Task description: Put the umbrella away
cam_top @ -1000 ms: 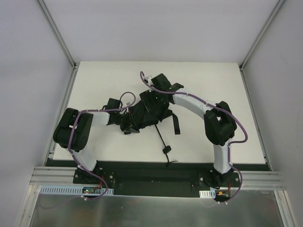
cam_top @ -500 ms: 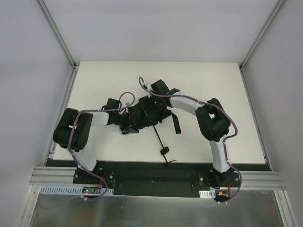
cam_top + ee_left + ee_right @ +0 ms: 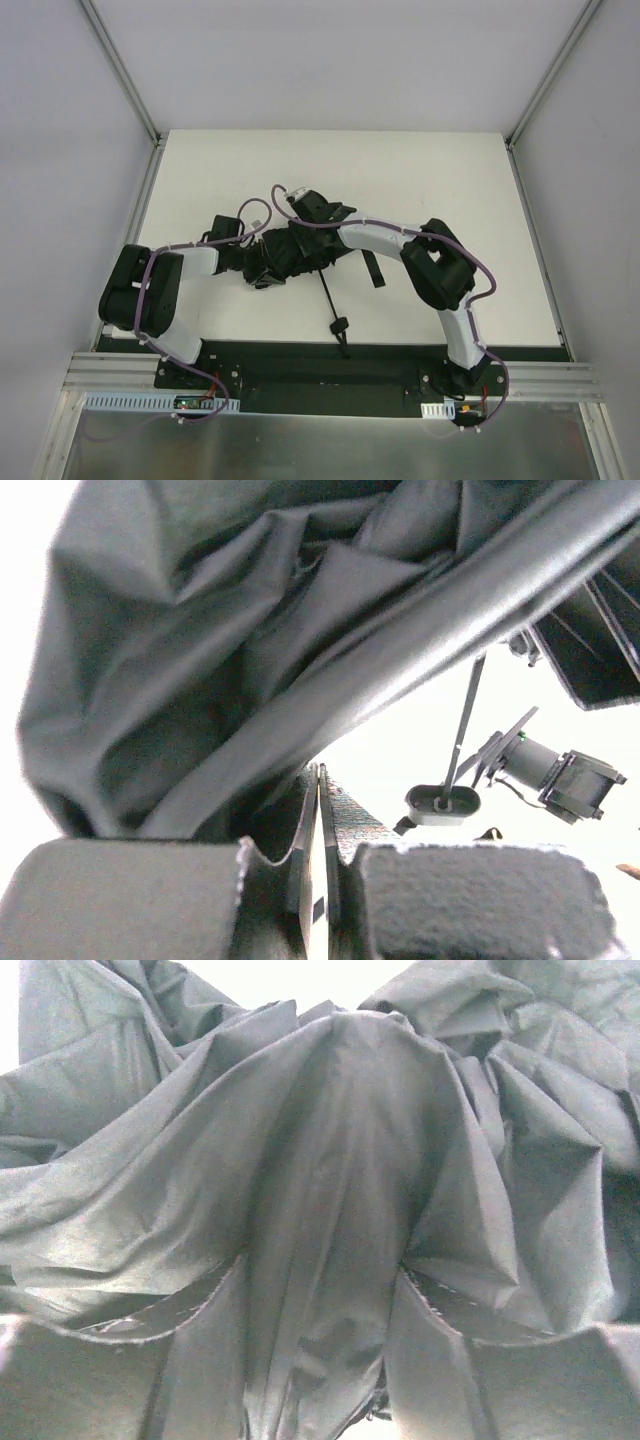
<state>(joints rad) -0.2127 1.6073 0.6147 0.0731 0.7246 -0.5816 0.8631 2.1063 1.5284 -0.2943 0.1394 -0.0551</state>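
Note:
The umbrella's black canopy (image 3: 305, 262) lies bunched on the white table (image 3: 450, 180), left of centre. Its thin shaft (image 3: 328, 298) runs toward the near edge and ends in the knob handle (image 3: 338, 326). My left gripper (image 3: 263, 267) comes in from the left, shut, its tips (image 3: 321, 780) buried in a fold of fabric (image 3: 200, 660). The knob (image 3: 443, 804) shows beyond them. From above right, my right gripper (image 3: 299, 247) has a ridge of canopy (image 3: 330, 1210) bunched between its fingers (image 3: 540, 1380), touching both.
A loose black strap (image 3: 372, 268) of the umbrella trails right of the bundle. The knob lies close to the table's near edge and the black rail (image 3: 300, 352). Grey walls and metal frame posts (image 3: 130, 90) bound the table at the back and sides.
Both arms and the umbrella have shifted left and slightly toward the near edge; the knob slid left. The right gripper's fingers have come in around the fabric.

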